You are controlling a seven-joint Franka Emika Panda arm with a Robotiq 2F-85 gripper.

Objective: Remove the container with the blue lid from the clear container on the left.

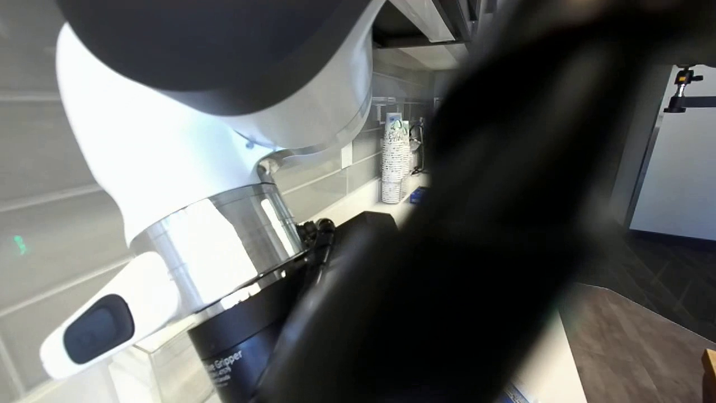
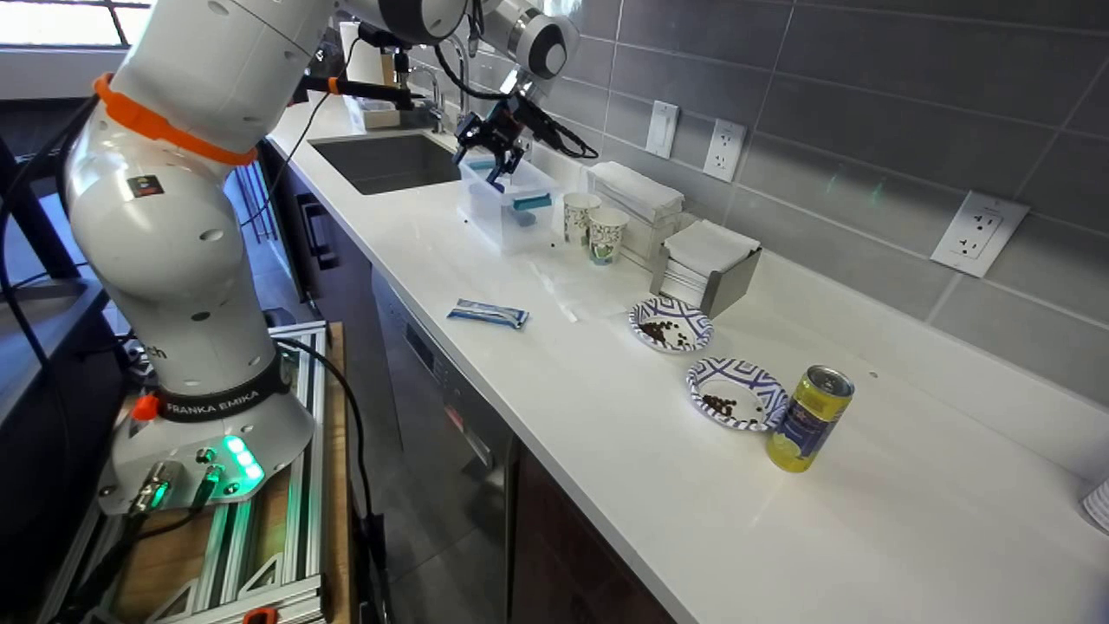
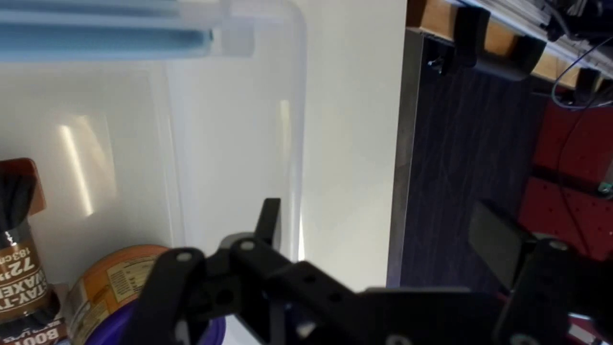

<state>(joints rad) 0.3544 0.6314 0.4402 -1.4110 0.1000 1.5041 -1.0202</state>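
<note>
1. The tub (image 3: 115, 278) lies inside the box (image 2: 485, 212), at the lower left of the wrist view. Its orange side and part of its blue lid (image 3: 112, 326) show; the hand (image 3: 376, 215) hides the rest. It looks tipped, but I cannot tell how it rests.
2. The hand is spread, its fingers (image 3: 267, 218) well apart and gripping nothing.
3. In the wrist view, one finger shows against the box's inside, near a wall; its mate shows past the edge of the desk (image 3: 352, 143). In an exterior view the hand is at the top of the box. Whether it touches the rim I cannot tell.
4. I judge the step in hand to be the approach: the tub is not yet grasped or lifted.
5. Next, the hand should probably shift leftward in the wrist view until the tub sits between both fingers, then go down, pinch its sides, rise straight past the rim and set it on the desk.
6. The lace packet (image 3: 19, 278) is just beside the tub, so a finger coming down there could snag it.
7. In an exterior view the arm (image 1: 134, 140) blocks much; the tub is not visible.
</note>
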